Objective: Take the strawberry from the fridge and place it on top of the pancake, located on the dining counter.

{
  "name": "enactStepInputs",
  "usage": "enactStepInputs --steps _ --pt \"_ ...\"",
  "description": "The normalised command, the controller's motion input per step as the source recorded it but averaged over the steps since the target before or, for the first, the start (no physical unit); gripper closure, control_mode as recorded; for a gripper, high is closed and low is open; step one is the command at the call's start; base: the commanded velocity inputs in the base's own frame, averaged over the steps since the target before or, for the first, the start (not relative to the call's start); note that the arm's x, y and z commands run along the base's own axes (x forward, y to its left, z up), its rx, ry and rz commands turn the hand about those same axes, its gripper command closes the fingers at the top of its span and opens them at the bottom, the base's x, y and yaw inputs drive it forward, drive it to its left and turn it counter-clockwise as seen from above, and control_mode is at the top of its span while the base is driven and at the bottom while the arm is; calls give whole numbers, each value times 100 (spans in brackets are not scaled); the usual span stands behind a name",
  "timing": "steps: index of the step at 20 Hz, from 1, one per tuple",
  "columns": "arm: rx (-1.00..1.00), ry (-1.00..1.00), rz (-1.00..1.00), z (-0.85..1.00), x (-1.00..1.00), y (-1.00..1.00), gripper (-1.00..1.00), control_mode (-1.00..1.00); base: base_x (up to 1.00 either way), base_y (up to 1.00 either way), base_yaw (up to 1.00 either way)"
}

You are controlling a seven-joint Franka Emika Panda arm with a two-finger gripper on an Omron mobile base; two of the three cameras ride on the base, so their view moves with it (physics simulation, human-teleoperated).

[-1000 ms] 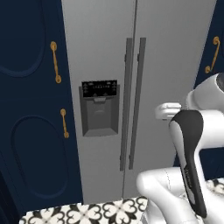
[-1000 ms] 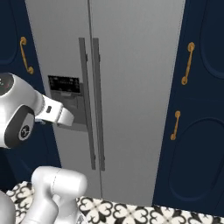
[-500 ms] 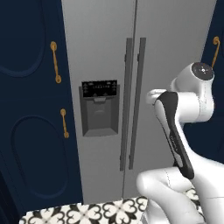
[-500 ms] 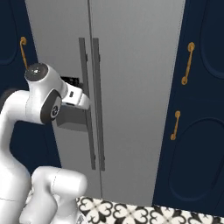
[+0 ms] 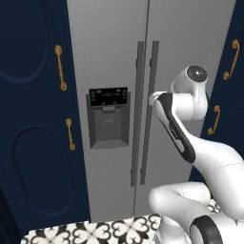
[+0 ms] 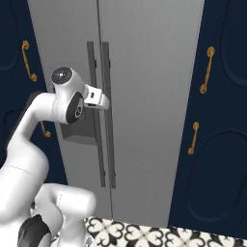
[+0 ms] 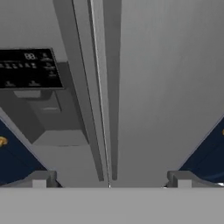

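Tool (image 7: 109,180) spread wide, facing closed fridge (image 5: 181,43); best approach judged: centre the right-door handle (image 7: 110,87) between its tips before closing and pulling.

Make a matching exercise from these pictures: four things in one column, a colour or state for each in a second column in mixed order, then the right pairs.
Things:
1. fridge
2. cabinet handles
3. gripper
4. floor

Colours or states:
A. open, facing the door handles
B. black and white pattern
C. light grey, both doors shut
D. brass

Pairs: 1-C, 2-D, 3-A, 4-B
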Motion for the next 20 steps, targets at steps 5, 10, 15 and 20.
enactStepInputs --steps 5,10,15,20 --pt "0 -1 3 -26 86 0 -100 -100 0 0 0" --pt "0 1 0 -11 78 -11 -100 -100 0 0 0" --pt "0 0 0 -12 72 -1 -100 -100 0 0 0" --pt "-1 0 0 -22 61 0 -100 -100 0 0 0"
